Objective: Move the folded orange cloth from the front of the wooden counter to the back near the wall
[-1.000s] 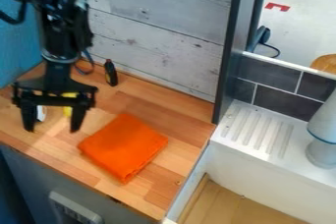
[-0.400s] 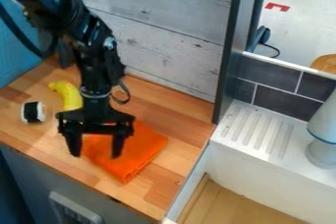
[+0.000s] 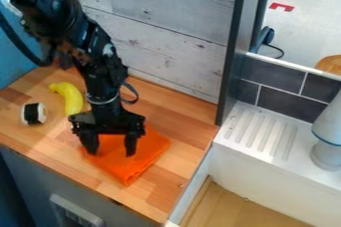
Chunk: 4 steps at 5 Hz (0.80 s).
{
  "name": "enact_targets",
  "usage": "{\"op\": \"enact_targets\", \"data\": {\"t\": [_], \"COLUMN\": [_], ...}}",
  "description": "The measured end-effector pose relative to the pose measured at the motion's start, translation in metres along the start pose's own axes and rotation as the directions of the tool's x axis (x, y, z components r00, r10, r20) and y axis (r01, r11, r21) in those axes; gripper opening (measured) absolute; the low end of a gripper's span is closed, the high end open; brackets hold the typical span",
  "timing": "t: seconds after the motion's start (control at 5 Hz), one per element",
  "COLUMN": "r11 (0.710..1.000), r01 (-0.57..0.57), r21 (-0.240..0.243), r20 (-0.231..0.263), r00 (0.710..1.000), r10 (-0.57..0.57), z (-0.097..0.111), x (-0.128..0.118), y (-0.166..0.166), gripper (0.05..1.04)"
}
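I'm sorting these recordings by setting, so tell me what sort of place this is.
Probably a toy or mock-up kitchen: a wooden counter bears a toy-like banana and a sushi-like roll, and beside it is a white sink unit with a grooved drainboard.

We see folded cloth (image 3: 140, 159), soft and matt, on a counter (image 3: 180, 121) of smooth wood with a slight sheen. The wall panel (image 3: 170, 47) looks like weathered wood (knots and all, we notice). The tiles (image 3: 289, 105) look smooth, the drainboard (image 3: 261, 131) glossy and ridged, and the banana (image 3: 72, 99) smooth, like plastic.
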<state>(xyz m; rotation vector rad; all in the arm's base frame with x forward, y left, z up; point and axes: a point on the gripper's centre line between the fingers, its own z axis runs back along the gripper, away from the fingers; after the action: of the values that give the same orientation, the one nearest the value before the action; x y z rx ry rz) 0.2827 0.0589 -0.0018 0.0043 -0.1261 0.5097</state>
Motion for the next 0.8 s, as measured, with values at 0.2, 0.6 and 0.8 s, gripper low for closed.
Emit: {"op": "enact_targets", "data": {"t": [0.2,0.6,0.8], "r11": [0.999,0.998,0.999], "r01": [0.006,0.006,-0.020], "r21": [0.034,0.056,0.048], "r20": [0.008,-0.008,-0.019], "r00": [1.000,1.000,1.000], "r10": [-0.007,-0.005,0.021], "z": [-0.009,-0.023,-0.026], "x": [0.002,0.020,0.038], "y": [0.003,-0.008,-0.017], "gripper": [1.001,1.001,1.001]}}
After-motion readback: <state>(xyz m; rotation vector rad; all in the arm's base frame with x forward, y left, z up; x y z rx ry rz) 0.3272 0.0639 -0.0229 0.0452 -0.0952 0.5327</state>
